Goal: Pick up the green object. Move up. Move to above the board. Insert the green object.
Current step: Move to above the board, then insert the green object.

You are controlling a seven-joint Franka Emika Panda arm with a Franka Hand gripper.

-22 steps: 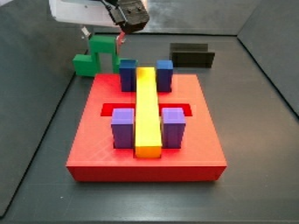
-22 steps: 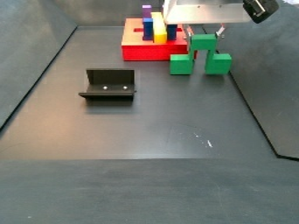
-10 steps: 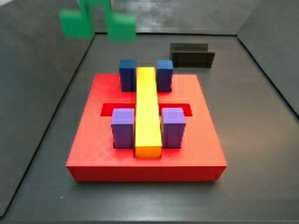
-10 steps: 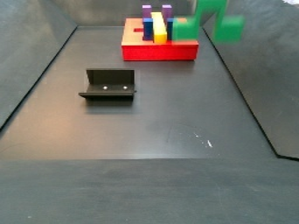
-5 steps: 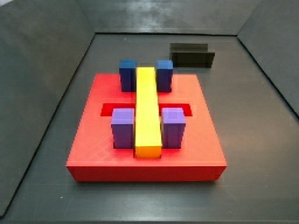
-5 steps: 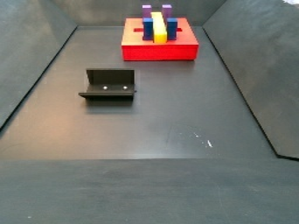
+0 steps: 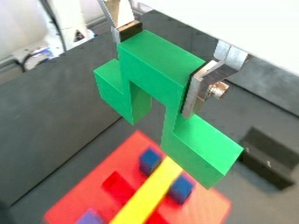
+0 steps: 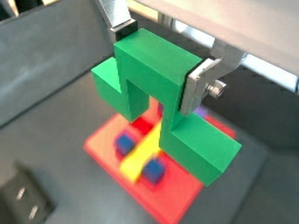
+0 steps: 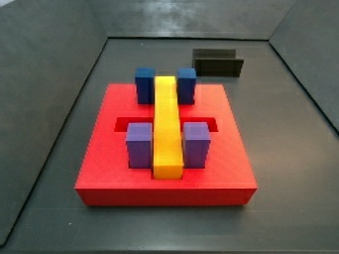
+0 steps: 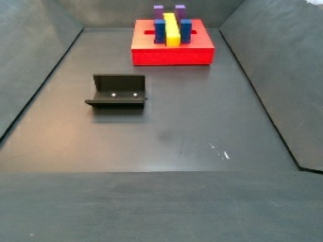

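Gripper [image 7: 167,66] high above board [image 9: 106,164]; air between seemingly clear.

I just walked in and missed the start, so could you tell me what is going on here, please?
The gripper is shut on the green object, gripping its raised middle block, and holds it in the air above the board, as both wrist views show. Neither side view shows the gripper or the piece. The board carries its yellow bar between blue and purple blocks. The piece is not yet inserted.
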